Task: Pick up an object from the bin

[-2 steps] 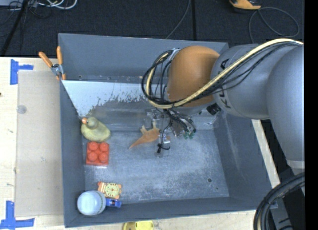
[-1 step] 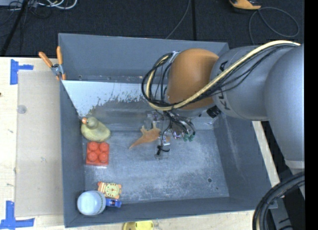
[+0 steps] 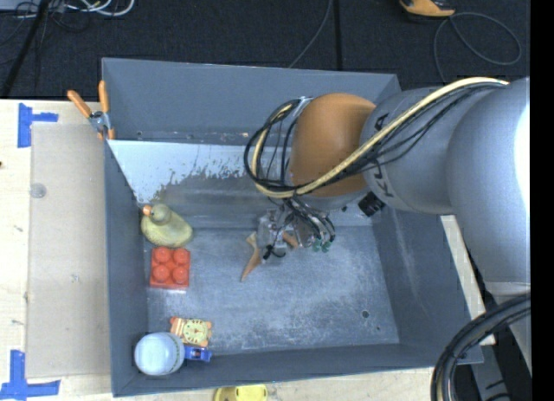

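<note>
The grey bin [image 3: 121, 304] fills the middle of the frame, and the arm [image 3: 450, 157] enters it from the right with its orange-capped wrist over the centre. The gripper [image 3: 279, 242] hangs low at the centre of the bin floor. Whether it is open or closed, I cannot tell.

One of its slim brown fingers points to the lower left. The finger's long axis slants from lower left up to the right, and its upper end joins the gripper. A hold on any object is not clear.

Well apart, along the left wall, lie a yellow duck [image 3: 166, 229], a red block [image 3: 170, 268] and a white ball [image 3: 157, 354].
</note>
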Controlling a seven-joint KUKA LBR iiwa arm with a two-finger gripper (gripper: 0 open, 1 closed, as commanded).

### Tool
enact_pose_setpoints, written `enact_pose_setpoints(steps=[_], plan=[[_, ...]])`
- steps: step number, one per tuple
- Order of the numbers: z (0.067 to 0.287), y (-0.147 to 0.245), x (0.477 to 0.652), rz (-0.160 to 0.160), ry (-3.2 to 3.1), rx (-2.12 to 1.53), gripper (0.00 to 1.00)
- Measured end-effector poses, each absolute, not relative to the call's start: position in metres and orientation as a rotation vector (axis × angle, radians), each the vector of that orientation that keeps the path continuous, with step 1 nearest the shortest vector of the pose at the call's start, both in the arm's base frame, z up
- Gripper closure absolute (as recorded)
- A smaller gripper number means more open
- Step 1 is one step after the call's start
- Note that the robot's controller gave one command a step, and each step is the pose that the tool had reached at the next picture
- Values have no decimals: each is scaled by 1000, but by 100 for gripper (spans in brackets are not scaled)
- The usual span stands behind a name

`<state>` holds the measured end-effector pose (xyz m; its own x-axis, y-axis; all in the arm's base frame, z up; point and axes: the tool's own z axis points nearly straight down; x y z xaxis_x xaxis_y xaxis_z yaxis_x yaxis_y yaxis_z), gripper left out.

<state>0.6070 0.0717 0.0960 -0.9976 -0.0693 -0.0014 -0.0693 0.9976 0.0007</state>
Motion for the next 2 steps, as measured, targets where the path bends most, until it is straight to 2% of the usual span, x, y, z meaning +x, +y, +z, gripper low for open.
enact_pose_setpoints(steps=[1,2], plan=[[96,71,607,1,3139,-108,0],[97,72,608,2,3137,-106,100]])
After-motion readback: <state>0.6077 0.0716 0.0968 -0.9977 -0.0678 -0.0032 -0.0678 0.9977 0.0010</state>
